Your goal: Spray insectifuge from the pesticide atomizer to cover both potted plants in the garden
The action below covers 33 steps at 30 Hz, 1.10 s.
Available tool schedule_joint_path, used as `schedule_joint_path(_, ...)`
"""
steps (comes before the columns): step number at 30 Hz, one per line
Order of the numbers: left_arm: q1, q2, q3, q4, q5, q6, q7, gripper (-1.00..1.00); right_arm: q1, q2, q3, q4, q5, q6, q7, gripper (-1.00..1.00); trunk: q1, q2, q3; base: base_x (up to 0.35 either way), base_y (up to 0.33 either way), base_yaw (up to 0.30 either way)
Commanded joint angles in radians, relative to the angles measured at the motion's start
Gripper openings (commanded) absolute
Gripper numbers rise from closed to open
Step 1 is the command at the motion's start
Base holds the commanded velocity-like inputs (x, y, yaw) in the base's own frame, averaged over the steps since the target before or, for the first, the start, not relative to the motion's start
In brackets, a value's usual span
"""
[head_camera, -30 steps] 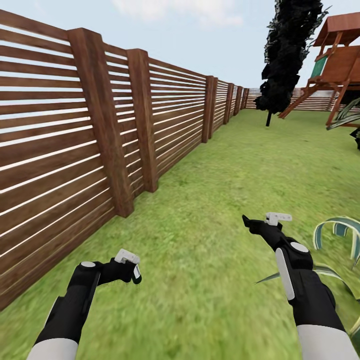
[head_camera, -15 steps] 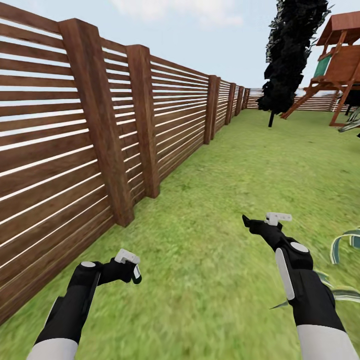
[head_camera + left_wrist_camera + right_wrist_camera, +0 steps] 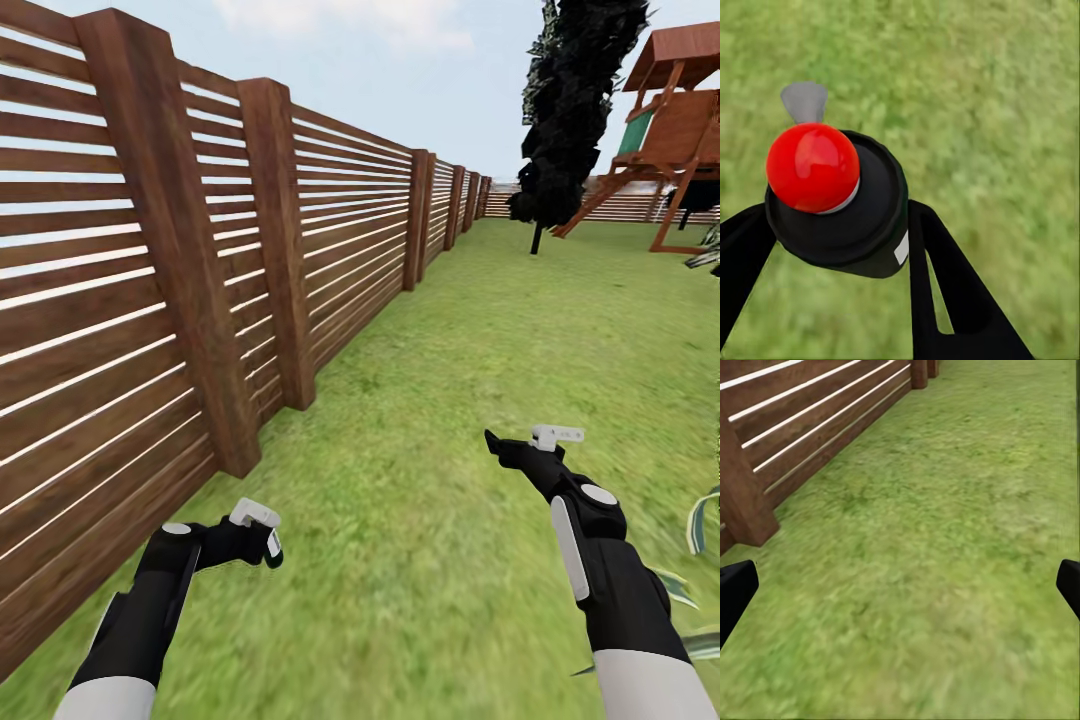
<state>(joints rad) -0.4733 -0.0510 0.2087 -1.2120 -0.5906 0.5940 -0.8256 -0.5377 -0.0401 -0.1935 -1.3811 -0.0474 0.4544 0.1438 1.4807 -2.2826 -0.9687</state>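
The pesticide atomizer (image 3: 866, 229) is a dark bottle with a red ball cap, a grey nozzle and a small white label. It sits between the black fingers (image 3: 945, 289) of my left gripper (image 3: 840, 255), which is shut on it. In the head view that left gripper (image 3: 258, 540) hangs low over the garden lawn (image 3: 430, 380) near the fence. My right gripper (image 3: 505, 450) reaches forward over the grass; in the right wrist view the right gripper (image 3: 900, 585) is open, fingertips far apart with only grass between them. The potted plants are out of view.
A tall brown slatted fence (image 3: 150, 280) with thick posts runs along the left into the distance. A dark tree (image 3: 575, 110) and a wooden playset (image 3: 680, 120) stand far ahead on the right. Striped agave leaves (image 3: 700, 520) poke in at the right edge.
The whole picture has shifted: the fence posts have drawn nearer and slid left, and the agave leaves have slipped towards the right edge, so the camera has moved. Both arms hold the same pose.
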Motion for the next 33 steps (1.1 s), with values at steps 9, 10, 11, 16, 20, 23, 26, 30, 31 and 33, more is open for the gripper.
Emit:
schedule_joint_path(9, -0.001, -0.001, 0.003, -0.001, -0.006, 0.004, -0.009, -1.0, -0.001, 0.0, -0.001, -0.001, -0.005, 0.006, 0.003, 1.0, 0.0, 0.0, -0.001, 0.346, 0.108, -0.221)
schedule_joint_path(10, -0.001, -0.001, 0.003, -0.001, -0.006, 0.004, -0.009, -1.0, -0.001, 0.0, -0.001, -0.001, -0.005, 0.006, 0.003, 1.0, 0.0, 0.0, -0.001, 0.342, 0.12, -0.25)
schedule_joint_path(11, -0.001, -0.001, 0.003, -0.001, -0.006, 0.004, -0.009, -1.0, -0.001, 0.0, -0.001, -0.001, -0.005, 0.006, 0.003, 1.0, 0.0, 0.0, -0.001, 0.342, 0.121, -0.251)
schedule_joint_path(16, -0.001, -0.001, 0.003, -0.001, -0.006, 0.004, -0.009, -1.0, -0.001, 0.0, -0.001, -0.001, -0.005, 0.006, 0.003, 1.0, 0.0, 0.0, -0.001, 0.342, 0.122, -0.251)
schedule_joint_path(20, -0.001, -0.001, 0.003, -0.001, -0.006, 0.004, -0.009, -1.0, -0.001, 0.0, -0.001, -0.001, -0.005, 0.006, 0.003, 1.0, 0.0, 0.0, -0.001, 0.342, 0.122, -0.251)
schedule_joint_path(23, -0.001, -0.001, 0.003, -0.001, -0.006, 0.004, -0.009, -1.0, -0.001, 0.0, -0.001, -0.001, -0.005, 0.006, 0.003, 1.0, 0.0, 0.0, -0.001, 0.342, 0.122, -0.251)
schedule_joint_path(26, -0.001, -0.001, 0.003, -0.001, -0.006, 0.004, -0.009, -1.0, -0.001, 0.0, -0.001, -0.001, -0.005, 0.006, 0.003, 1.0, 0.0, 0.0, -0.001, 0.342, 0.122, -0.251)
schedule_joint_path(30, -0.001, -0.001, 0.003, -0.001, -0.006, 0.004, -0.009, -1.0, -0.001, 0.0, -0.001, -0.001, -0.005, 0.006, 0.003, 1.0, 0.0, 0.0, -0.001, 0.342, 0.121, -0.251)
schedule_joint_path(31, -0.001, -0.001, 0.003, -0.001, -0.006, 0.004, -0.009, -1.0, -0.001, 0.0, -0.001, -0.001, -0.005, 0.006, 0.003, 1.0, 0.0, 0.0, -0.001, 0.342, 0.121, -0.251)
schedule_joint_path(33, -0.001, -0.001, 0.003, -0.001, -0.006, 0.004, -0.009, -1.0, -0.001, 0.0, -0.001, -0.001, -0.005, 0.006, 0.003, 1.0, 0.0, 0.0, -0.001, 0.342, 0.121, -0.251)
